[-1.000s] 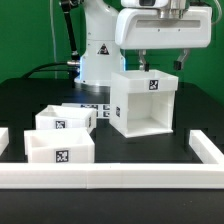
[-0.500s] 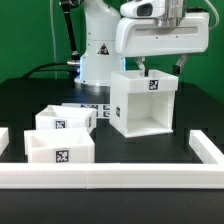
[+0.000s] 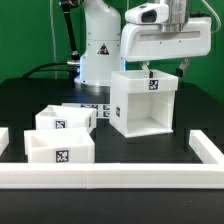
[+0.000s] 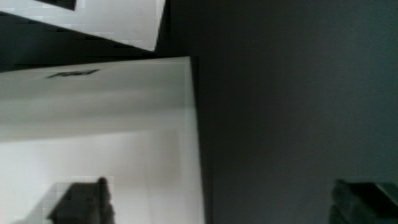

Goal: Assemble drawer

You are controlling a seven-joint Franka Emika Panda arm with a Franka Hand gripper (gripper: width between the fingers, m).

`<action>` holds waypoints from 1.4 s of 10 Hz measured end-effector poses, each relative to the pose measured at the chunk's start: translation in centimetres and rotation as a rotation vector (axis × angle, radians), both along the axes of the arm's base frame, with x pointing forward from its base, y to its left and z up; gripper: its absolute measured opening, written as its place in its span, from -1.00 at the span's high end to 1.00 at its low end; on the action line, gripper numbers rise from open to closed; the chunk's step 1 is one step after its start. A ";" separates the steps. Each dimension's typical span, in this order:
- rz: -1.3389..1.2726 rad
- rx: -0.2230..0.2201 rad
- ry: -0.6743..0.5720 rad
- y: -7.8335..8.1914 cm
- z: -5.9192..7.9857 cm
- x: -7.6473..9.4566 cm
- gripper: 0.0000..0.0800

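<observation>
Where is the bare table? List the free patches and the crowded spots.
Free: the black table between the housing, the front rail and the right rail; also the strip behind the far tray at the exterior view's left. Crowded: the far tray and the near tray sit close together, and the hand hangs open above the housing.

The arm (image 3: 97, 40) is glossy white, built of smooth rounded shells, and fills the upper middle of the frame. Its lower body carries a small black triangular sticker (image 3: 101, 47). Thin black cables (image 3: 66, 30) run down beside it at the upper left. At the upper right, the claw (image 3: 167, 67) has a boxy white body with a rounded white pod on top. Two short dark fingers (image 3: 149, 68) sit beneath it. In the wrist view they are blurred black blocks.
</observation>
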State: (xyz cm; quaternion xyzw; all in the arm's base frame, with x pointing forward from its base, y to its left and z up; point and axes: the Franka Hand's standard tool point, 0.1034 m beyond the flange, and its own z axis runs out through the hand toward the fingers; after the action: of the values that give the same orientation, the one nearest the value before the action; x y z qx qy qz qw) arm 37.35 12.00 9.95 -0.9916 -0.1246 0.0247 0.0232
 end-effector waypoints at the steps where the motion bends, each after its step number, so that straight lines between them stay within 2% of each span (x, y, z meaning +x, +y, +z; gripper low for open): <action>1: 0.000 0.000 0.005 0.0 -0.2 -0.1 0.01; 2: -0.001 0.000 0.007 -0.1 -0.3 -0.1 0.01; 4: -0.002 0.000 0.008 -0.1 -0.3 -0.1 0.69; 5: -0.004 -0.001 0.010 -0.2 -0.2 0.0 0.69; 6: -0.005 0.000 0.009 -0.2 -0.2 0.0 0.91; 12: -0.005 0.001 0.008 -0.3 -0.2 0.2 0.91; 14: -0.030 0.011 0.006 -0.9 0.1 2.7 0.91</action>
State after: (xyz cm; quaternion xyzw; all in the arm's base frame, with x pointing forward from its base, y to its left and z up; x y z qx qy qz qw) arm 40.02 11.06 10.02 -0.9932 -0.1096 0.0267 0.0295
